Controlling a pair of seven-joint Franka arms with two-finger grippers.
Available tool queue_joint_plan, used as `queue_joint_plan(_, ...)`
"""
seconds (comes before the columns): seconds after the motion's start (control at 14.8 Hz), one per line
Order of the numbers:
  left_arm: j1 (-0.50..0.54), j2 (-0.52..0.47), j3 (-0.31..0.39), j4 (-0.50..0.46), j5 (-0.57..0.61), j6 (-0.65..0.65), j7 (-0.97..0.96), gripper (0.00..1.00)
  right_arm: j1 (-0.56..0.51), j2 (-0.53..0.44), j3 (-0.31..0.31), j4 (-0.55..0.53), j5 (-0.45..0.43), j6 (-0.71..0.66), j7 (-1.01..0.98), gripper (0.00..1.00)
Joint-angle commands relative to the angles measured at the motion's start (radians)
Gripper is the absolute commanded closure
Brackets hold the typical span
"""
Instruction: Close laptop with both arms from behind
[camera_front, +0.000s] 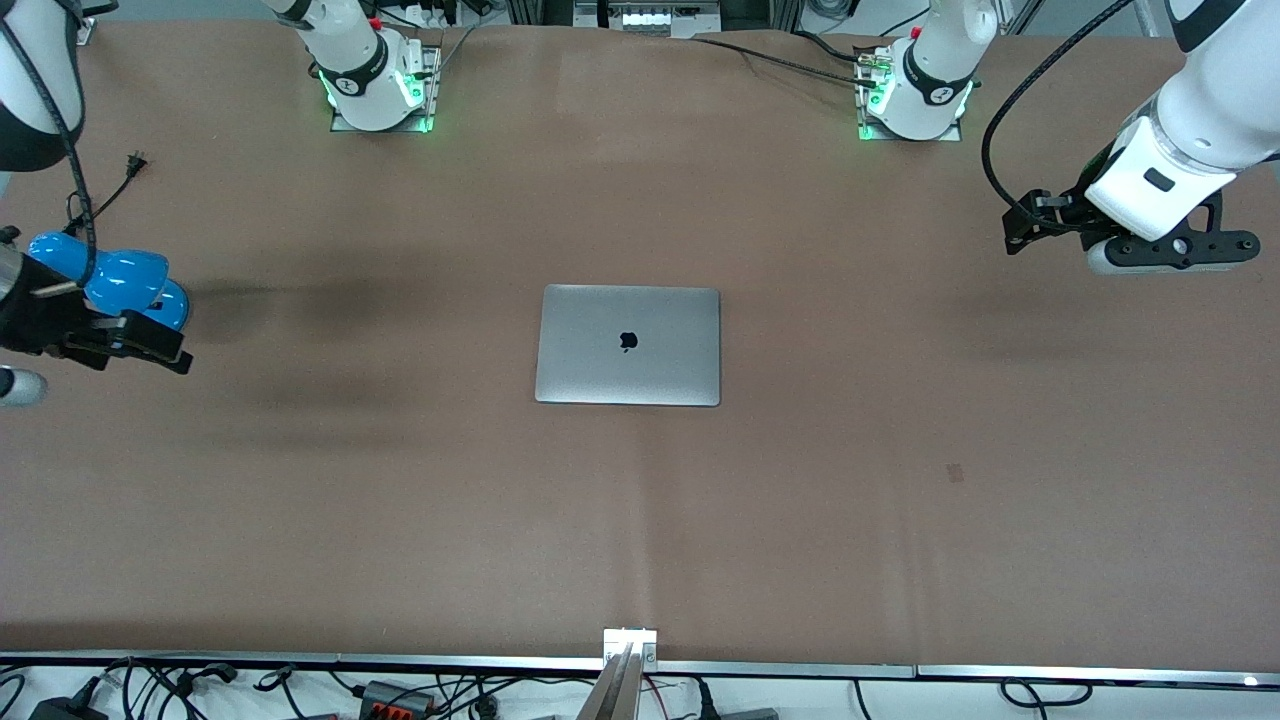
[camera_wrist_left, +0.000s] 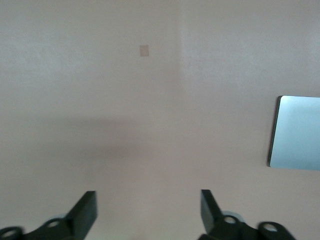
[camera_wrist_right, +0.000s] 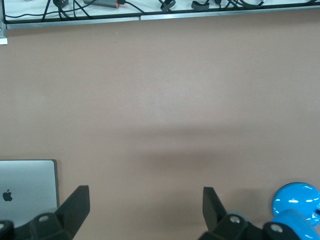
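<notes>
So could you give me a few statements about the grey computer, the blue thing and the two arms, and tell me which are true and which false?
1. The slim grey metal laptop lies shut, logo up. True.
2. The left gripper presses on the lid. False: it hangs over bare table toward the left arm's end, jaws open.
3. The right gripper has open jaws. True.
4. The glossy blue desk lamp sits on the laptop. False: it stands apart, toward the right arm's end.
</notes>
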Motion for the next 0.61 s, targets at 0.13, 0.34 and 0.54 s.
queue_joint_plan(0.13,-0.014,-0.004,0.033,-0.013,-0.016,0.028,-0.006,0.0,-0.058,-0.047,0.035,-0.023,-0.02,-0.052,-0.048,0.0)
queue_joint_plan(0.34,-0.014,0.002,0.045,-0.007,-0.007,0.031,-0.005,0.0,-0.057,-0.085,0.035,-0.061,-0.043,-0.069,-0.047,0.0)
queue_joint_plan(0.54,-0.015,0.007,0.065,0.001,-0.007,0.033,0.075,0.0,-0.051,-0.168,0.038,-0.182,-0.076,-0.031,-0.047,0.0)
